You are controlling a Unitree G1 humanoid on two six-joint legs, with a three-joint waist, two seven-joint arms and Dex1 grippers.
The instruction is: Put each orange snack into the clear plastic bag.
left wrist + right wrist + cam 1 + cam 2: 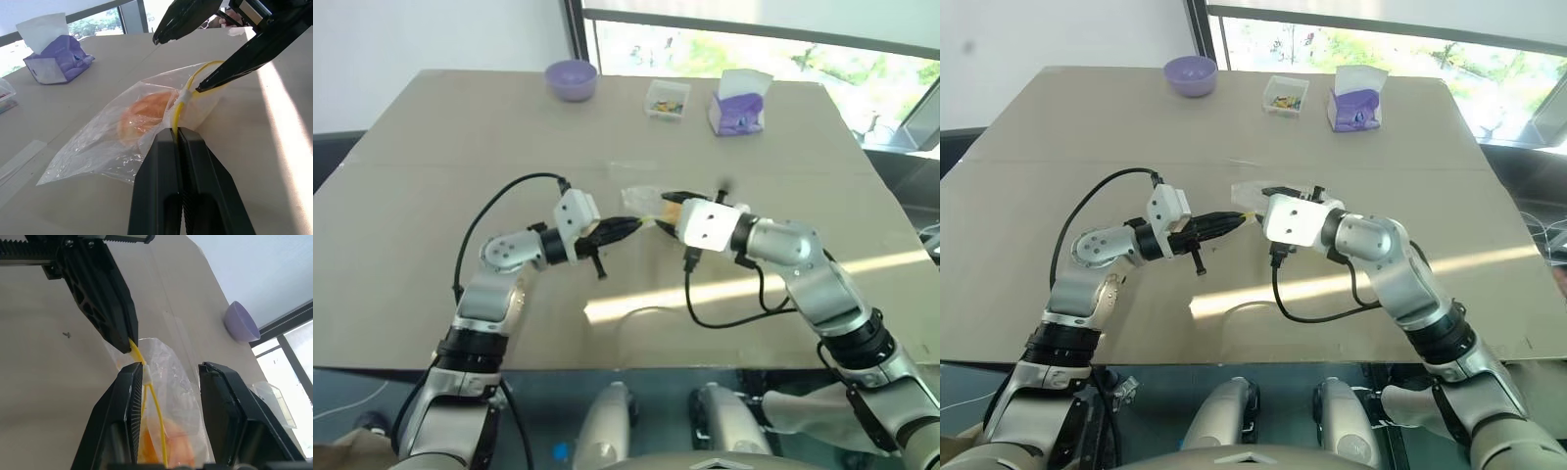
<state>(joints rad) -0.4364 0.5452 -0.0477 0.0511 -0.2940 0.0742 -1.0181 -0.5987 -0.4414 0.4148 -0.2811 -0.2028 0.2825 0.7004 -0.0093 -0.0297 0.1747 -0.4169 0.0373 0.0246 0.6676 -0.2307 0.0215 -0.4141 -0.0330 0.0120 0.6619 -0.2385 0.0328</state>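
Right now the left tool (pixel 178 139) is pressed together on the yellow seal strip (pixel 178 115) of the clear plastic bag (pixel 117 147), pinching it at the bag's mouth. Beyond its tips, inside the bag, sits the orange snack (pixel 144 115). Opposite, the right tool (pixel 168 374) stands spread, one finger (pixel 128 401) against the seal strip, the other clear of the film, with the bag between them. Past both tools on the worktop (pixel 431 157) stand a purple tissue box (pixel 738 106), a purple bowl (pixel 571 78) and a small clear box (pixel 667 99).

orange bun (pixel 144 115), clear bag (pixel 102 147) with yellow seal strip (pixel 183 100), purple bowl (pixel 571 77)
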